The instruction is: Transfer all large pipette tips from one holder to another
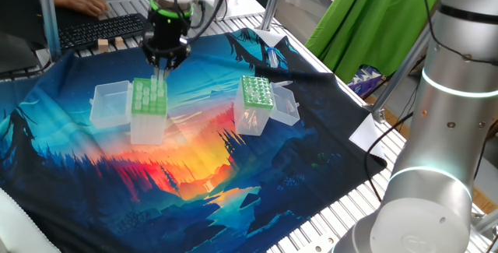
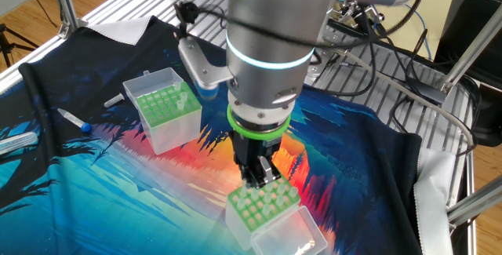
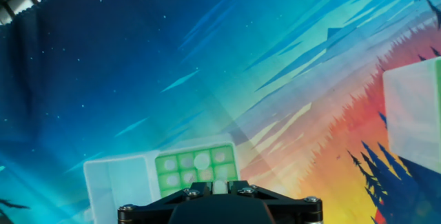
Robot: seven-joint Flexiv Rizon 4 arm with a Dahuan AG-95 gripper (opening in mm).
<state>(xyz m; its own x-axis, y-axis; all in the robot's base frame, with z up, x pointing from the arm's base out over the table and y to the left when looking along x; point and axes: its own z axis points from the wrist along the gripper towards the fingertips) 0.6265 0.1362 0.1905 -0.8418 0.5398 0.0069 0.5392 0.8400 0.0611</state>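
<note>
The wide-holed light-green holder (image 1: 148, 97) stands at the left of the cloth with its clear lid (image 1: 109, 101) open. It also shows in the other fixed view (image 2: 263, 205) and the hand view (image 3: 196, 167). My gripper (image 1: 163, 65) hangs straight over it, fingers pointing down, also in the other fixed view (image 2: 259, 173). In the hand view my gripper (image 3: 213, 185) is shut on a whitish large pipette tip (image 3: 215, 182) just above the top plate. The narrower holder with the darker-green dotted top (image 1: 255, 93) stands apart to the right, lid open, and also shows in the other fixed view (image 2: 165, 106).
A colourful printed cloth (image 1: 194, 167) covers the table. A keyboard (image 1: 101, 27) and a person's hand (image 1: 85, 4) are at the far edge. A second arm's grey base (image 1: 436, 152) stands at the right. A small tube (image 2: 74, 120) lies on the cloth.
</note>
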